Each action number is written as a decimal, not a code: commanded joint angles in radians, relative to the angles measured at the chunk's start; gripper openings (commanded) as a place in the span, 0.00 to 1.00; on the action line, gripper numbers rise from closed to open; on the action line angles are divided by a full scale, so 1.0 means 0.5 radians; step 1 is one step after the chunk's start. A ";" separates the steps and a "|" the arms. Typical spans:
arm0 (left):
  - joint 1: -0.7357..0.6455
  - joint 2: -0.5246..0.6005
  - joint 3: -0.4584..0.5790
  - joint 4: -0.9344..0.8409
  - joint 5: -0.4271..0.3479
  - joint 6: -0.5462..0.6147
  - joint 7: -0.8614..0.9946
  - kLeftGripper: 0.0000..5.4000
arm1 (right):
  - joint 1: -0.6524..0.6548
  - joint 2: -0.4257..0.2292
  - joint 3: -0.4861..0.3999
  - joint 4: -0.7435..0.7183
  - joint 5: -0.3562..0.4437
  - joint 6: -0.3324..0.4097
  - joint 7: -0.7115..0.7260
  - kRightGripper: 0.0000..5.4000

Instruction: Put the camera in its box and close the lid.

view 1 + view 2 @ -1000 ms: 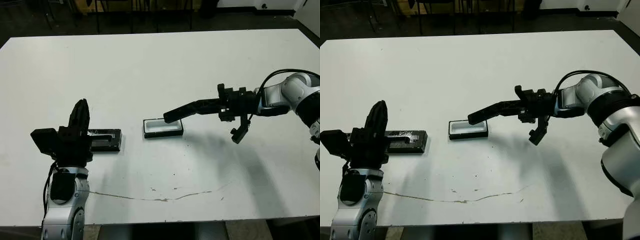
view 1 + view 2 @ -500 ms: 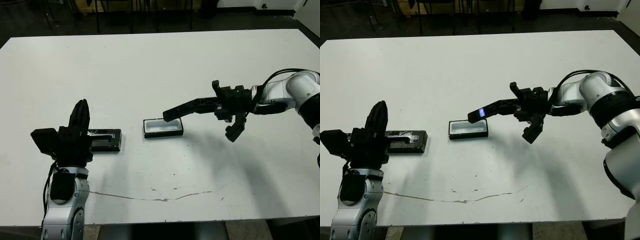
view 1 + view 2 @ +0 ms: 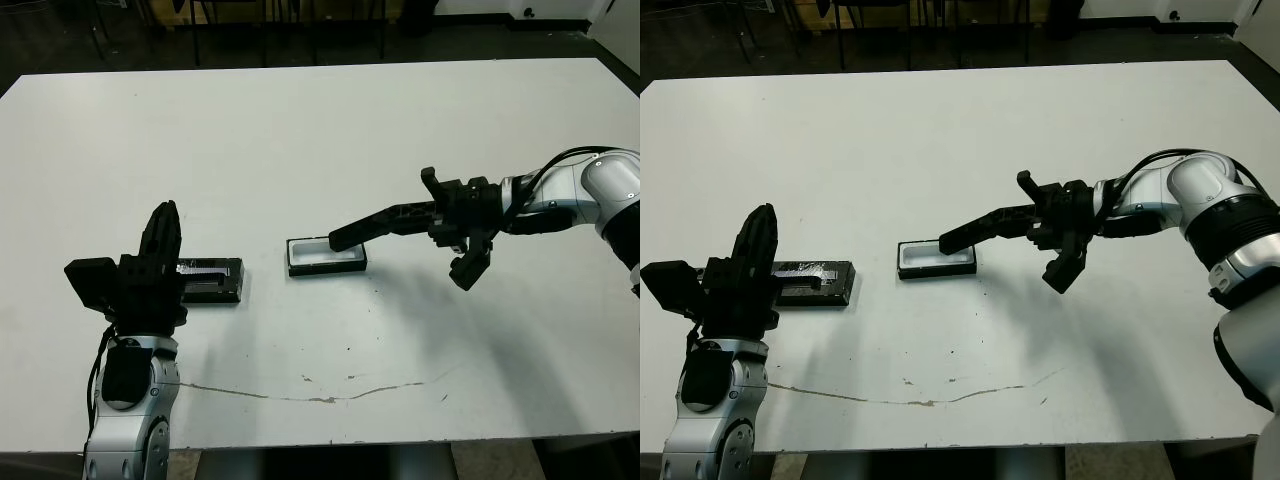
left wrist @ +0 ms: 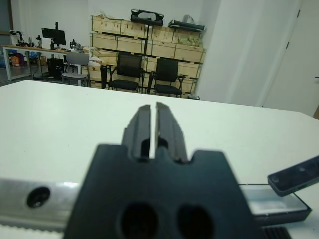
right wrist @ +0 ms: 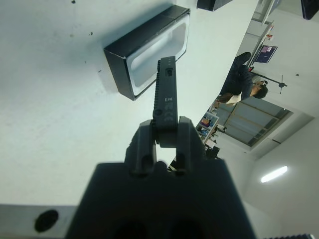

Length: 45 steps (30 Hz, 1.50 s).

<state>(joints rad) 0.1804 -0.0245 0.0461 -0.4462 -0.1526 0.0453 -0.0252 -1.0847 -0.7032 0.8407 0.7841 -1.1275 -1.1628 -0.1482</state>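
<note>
On the white table the lid lies beside the left gripper, whose fingers are pressed together on nothing. The open box sits mid-table. The right gripper clamps the camera, its far end just above the box.

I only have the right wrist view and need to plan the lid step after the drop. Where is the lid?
Observer: The lid lies flat on the table, to the robot's left of the box and apart from it.
Operator: Is the left end effector holding it?
Observer: No. The left end effector is shut and empty, near the lid's left end.
Operator: And the camera's tilt?
Observer: The camera slopes down from the right end effector, with its tip over the box's right half.
</note>
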 commanded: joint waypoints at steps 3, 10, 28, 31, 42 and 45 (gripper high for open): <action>0.030 0.011 0.008 0.030 0.013 0.008 0.005 0.00 | 0.046 -0.025 -0.024 -0.062 -0.026 -0.021 0.037 0.00; 0.033 0.010 0.006 0.040 0.015 -0.005 0.006 0.00 | 0.047 -0.010 -0.016 -0.028 -0.051 -0.081 0.012 0.00; 0.098 -0.024 -0.020 0.019 0.052 -0.053 0.020 0.00 | 0.135 -0.030 -0.042 -0.089 -0.002 -0.078 0.115 0.00; 0.105 -0.024 -0.021 0.023 0.051 -0.059 0.020 0.00 | 0.157 -0.026 -0.067 -0.098 0.051 -0.077 0.183 0.00; 0.114 -0.030 -0.023 0.055 0.056 -0.086 0.024 0.00 | 0.167 -0.002 -0.100 -0.091 0.102 -0.080 0.222 0.00; 0.109 -0.026 -0.026 0.057 0.057 -0.088 0.019 0.00 | 0.126 0.019 -0.094 -0.058 0.130 -0.102 0.275 0.00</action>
<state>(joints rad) 0.2258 -0.0403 0.0335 -0.4397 -0.1280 -0.0005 -0.0168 -1.0155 -0.7032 0.7979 0.7426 -1.0648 -1.1921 -0.0305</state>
